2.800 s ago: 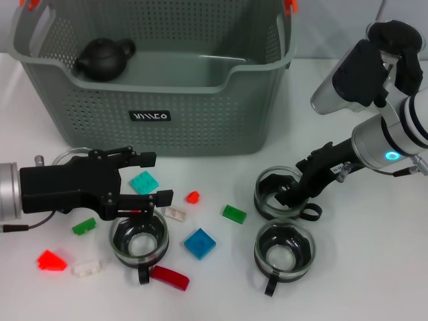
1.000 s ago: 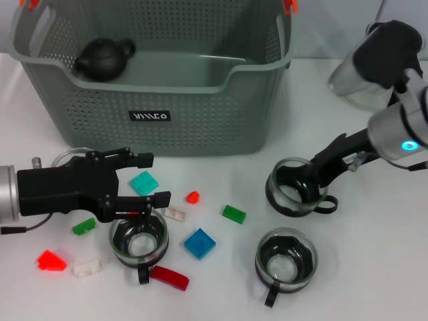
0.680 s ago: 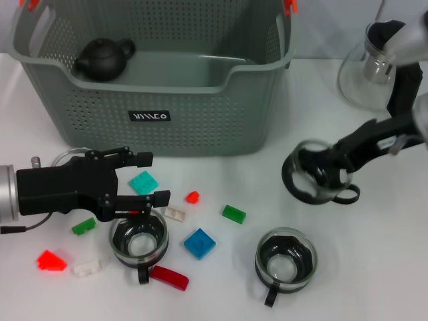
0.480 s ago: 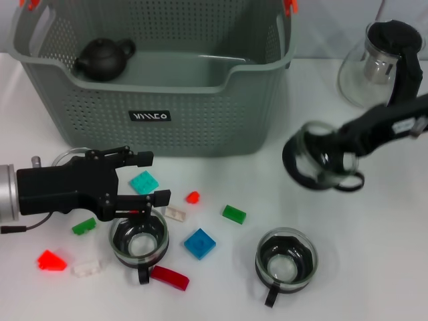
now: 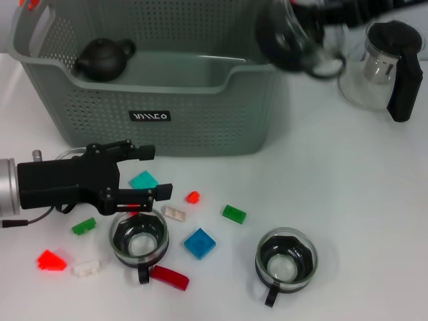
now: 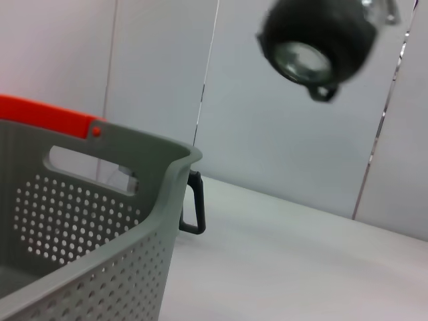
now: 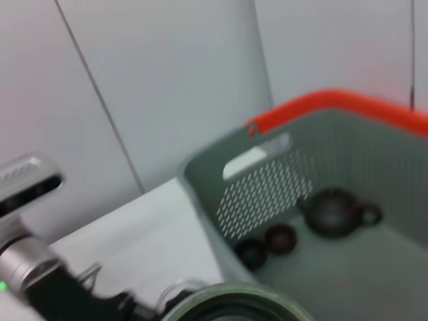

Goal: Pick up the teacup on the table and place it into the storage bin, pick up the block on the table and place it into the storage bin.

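Carrying a teacup pinched in the right gripper over the storage bin rim, w/ left gripper spread nr blocks; early release could clip the rim.

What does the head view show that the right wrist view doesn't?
Only the head view shows the blocks, such as the blue block, two teacups on the table and the glass teapot. Only the right wrist view shows two small dark cups inside the bin. Both show the bin, the black teapot in it and the lifted teacup.
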Motion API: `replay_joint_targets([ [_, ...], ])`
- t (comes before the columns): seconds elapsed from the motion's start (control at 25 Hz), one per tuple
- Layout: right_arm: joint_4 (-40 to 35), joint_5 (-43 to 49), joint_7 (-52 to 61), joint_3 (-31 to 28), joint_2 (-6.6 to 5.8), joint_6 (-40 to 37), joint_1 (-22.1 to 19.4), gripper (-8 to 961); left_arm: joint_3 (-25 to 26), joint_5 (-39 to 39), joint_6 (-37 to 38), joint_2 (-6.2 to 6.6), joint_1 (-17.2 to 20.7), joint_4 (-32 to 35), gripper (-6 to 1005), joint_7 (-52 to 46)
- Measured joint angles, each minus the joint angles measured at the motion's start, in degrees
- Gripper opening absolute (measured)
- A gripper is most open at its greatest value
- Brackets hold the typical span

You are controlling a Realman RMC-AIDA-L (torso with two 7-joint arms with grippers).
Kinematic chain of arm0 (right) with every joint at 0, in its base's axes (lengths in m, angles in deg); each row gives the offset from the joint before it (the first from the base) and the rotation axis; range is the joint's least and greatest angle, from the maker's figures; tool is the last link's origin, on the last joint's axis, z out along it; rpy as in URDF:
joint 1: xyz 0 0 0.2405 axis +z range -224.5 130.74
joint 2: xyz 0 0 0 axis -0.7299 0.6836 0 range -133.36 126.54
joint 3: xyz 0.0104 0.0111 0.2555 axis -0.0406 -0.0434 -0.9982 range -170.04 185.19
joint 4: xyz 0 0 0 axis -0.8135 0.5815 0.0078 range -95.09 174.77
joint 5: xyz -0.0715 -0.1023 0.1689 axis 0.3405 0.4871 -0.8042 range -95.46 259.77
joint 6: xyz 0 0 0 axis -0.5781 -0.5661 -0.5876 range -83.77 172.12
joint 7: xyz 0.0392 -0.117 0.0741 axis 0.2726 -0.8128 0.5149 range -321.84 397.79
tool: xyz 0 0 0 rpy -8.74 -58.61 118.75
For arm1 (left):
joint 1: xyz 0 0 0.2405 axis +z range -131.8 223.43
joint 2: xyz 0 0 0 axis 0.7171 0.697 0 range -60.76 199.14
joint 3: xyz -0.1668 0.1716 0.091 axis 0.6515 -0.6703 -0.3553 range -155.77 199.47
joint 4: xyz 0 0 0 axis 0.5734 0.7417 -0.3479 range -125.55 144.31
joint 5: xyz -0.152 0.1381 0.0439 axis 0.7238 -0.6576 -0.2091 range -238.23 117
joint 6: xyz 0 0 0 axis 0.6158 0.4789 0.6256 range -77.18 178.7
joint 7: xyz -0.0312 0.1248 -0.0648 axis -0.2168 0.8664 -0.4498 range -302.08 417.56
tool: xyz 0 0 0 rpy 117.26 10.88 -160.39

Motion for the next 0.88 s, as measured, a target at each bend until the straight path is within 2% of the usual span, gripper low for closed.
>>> replay_joint_targets([
  [0.16,4.2,4.2,-0.5,0.5,-0.57,6.1,5.5,57,0.0,0.1,0.2,0.0,-0.1,0.0,861,0.0],
  [0.24,8.6,6.9,-1.5,1.6,-0.59,13.1,8.6,57,0.0,0.1,0.2,-0.04,-0.2,0.0,861,0.0],
  [0.28,8.6,6.9,-1.5,1.6,-0.59,13.1,8.6,57,0.0,0.1,0.3,-0.06,-0.2,0.0,861,0.0],
  [0.4,14.1,8.1,-3.1,4.3,-0.28,22.2,10.4,57,-0.1,0.1,0.2,-0.07,-0.3,-0.1,861,0.1],
  [0.52,19.4,7.5,-5.5,6.9,0.45,31.4,11.5,57,0.0,0.1,0.2,0.01,-0.3,0.0,861,0.1],
  [0.76,29.2,7.0,-11.1,8.8,2.37,45.0,14.5,57,0.0,0.1,0.2,0.16,-0.3,0.0,861,0.1],
  [0.84,33.1,7.3,-13.0,11.9,3.15,51.8,15.5,57,0.1,0.2,0.1,0.16,-0.3,0.0,861,0.1],
  [0.88,33.1,7.3,-13.0,11.9,3.15,51.8,15.5,57,0.1,0.4,0.0,0.17,-0.3,-0.1,861,0.1],
])
